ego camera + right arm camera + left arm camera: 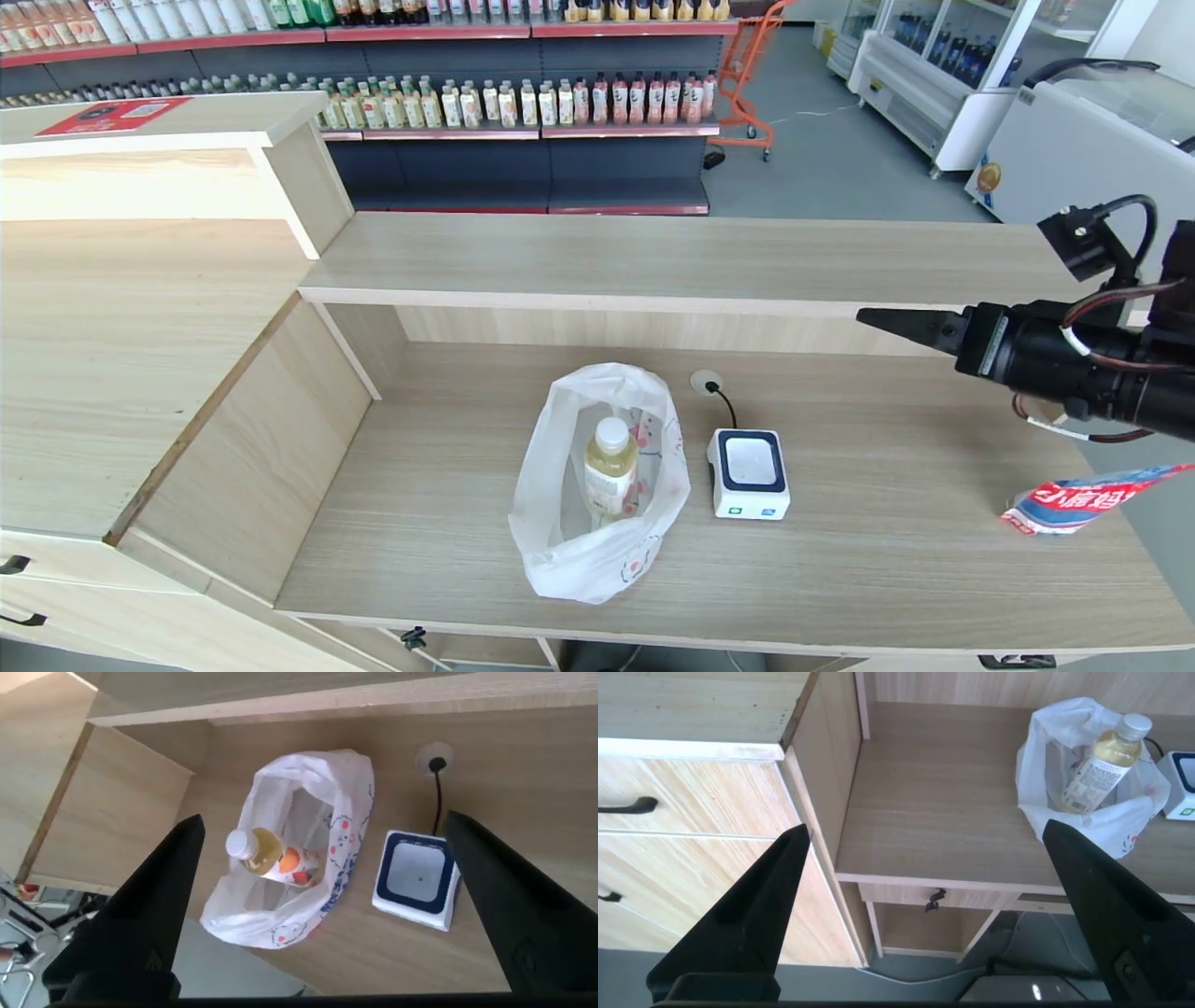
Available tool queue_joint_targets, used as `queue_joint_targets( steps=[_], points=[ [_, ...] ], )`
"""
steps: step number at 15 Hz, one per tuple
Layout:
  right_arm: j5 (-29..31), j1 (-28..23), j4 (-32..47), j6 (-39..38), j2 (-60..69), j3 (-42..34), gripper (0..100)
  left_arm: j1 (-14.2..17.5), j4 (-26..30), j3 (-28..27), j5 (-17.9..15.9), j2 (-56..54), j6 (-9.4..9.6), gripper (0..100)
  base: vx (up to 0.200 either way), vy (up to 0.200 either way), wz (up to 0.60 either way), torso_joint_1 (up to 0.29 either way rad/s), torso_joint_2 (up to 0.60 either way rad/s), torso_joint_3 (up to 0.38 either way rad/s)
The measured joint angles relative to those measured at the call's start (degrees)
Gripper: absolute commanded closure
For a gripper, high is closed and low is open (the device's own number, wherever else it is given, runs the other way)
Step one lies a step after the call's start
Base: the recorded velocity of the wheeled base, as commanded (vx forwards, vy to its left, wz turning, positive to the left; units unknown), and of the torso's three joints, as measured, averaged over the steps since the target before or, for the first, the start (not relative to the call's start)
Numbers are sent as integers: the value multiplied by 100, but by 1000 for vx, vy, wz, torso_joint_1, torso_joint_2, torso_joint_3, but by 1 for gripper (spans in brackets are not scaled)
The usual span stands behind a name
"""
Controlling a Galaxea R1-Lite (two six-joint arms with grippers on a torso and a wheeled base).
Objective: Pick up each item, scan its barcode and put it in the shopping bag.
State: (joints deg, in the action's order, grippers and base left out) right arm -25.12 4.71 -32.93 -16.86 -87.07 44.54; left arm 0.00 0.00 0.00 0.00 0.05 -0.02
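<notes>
While the bottle [611, 464] stands in the shopping bag [549, 523] beside the scanner [750, 464], left gripper [924, 829] and right gripper [322, 819] gape wide — empty, touching nothing.

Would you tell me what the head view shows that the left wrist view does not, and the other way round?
Head view, not the left wrist's: the packet at the right edge of the counter, the right gripper above it, shelves of bottles behind. Left wrist view, not the head's: the left gripper, open, off the counter's front left. Both: the shopping bag holding a bottle, the scanner beside it.
</notes>
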Motion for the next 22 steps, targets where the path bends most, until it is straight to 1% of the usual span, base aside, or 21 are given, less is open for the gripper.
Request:
queue_joint_targets(
  steps=[2, 7, 10, 13, 16, 17, 20, 22],
  points=[
    [15, -149, 28, -2, 265, -207, 0, 0, 0, 0, 0, 0, 0, 0, 0, -200, 0, 0, 2, 7],
    [55, -226, 46, -2, 578, -386, 0, 0, 2, 0, 0, 0, 12, 0, 0, -200, 0, 2, 0, 6],
    [93, -344, 52, -9, 606, -458, 0, 7, 0, 0, -2, 0, 2, 0, 0, 0, 0, 0, 0, 0],
    [96, -361, 48, -21, 630, -613, 0, -2, 0, 0, 5, -2, -2, 0, -200, 0, 0, 2, -1, -2],
    [268, -402, 50, -35, 628, -692, 0, -2, 2, 0, 7, -2, 10, 0, -200, 0, 0, 9, 7, 2],
    [293, -449, 52, -38, 619, -703, 0, -5, 0, 0, 7, -2, 7, 0, 0, 0, 0, 0, 0, 0],
    [364, -613, 50, -43, 556, -708, 0, 0, 0, 0, 0, -2, 0, 0, 0, -200, 0, -6, 2, 4],
    [573, -806, 57, -57, 460, -684, 0, -2, 2, 0, 0, -2, 2, 0, 0, -200, 0, 22, 5, -5]
  ],
)
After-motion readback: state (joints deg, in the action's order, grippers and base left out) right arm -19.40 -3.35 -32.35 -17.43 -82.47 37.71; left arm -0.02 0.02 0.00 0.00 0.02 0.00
